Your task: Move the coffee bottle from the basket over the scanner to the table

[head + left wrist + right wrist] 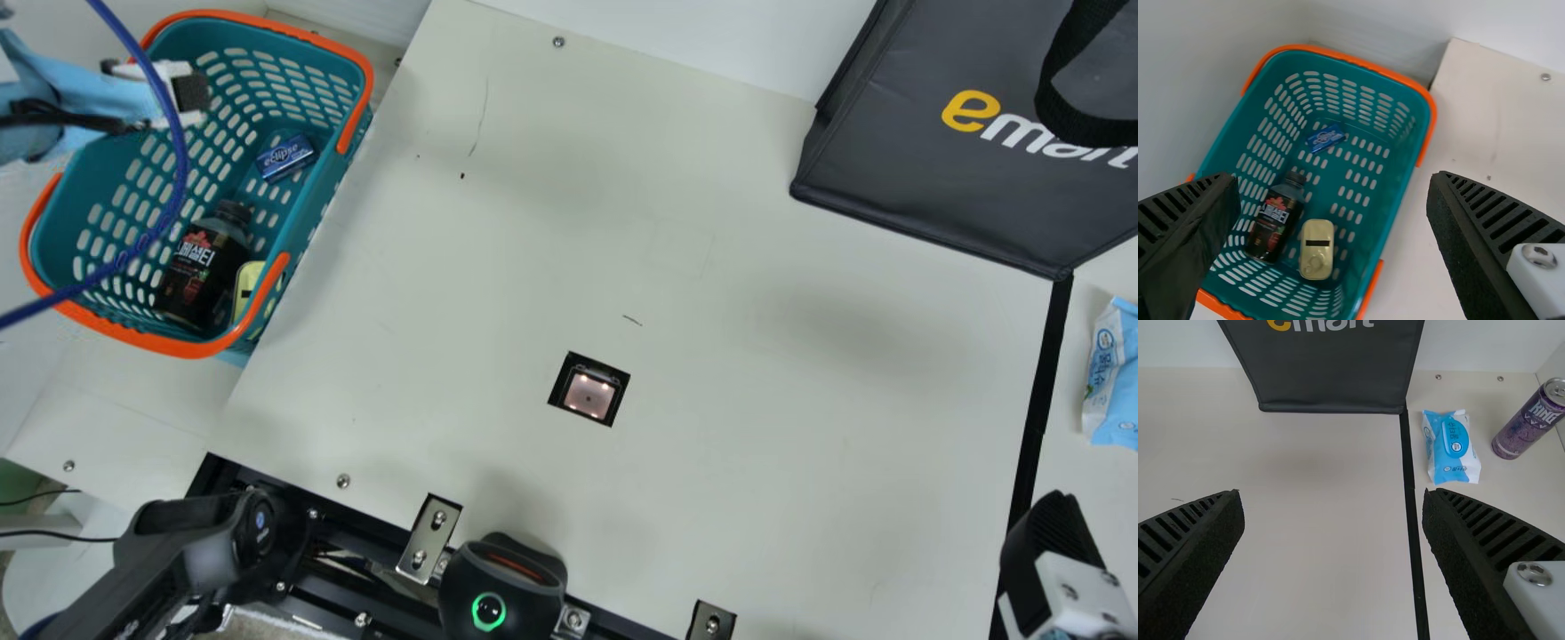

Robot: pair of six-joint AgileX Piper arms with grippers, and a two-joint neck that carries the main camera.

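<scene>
Main view: one bottle (197,271), one basket (300,227).

Left pincer (189,92): we hold it over the basket (267,22), fingers (1185,233) spread.
Right pincer (1049,551): we hold it well right of the basket, fingers (1185,547) parted.

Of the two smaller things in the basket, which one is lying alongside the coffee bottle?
The pale yellow case, marked with a short dark bar, lies alongside the coffee bottle. The blue packet is set apart, beyond the bottle's capped end.
</scene>
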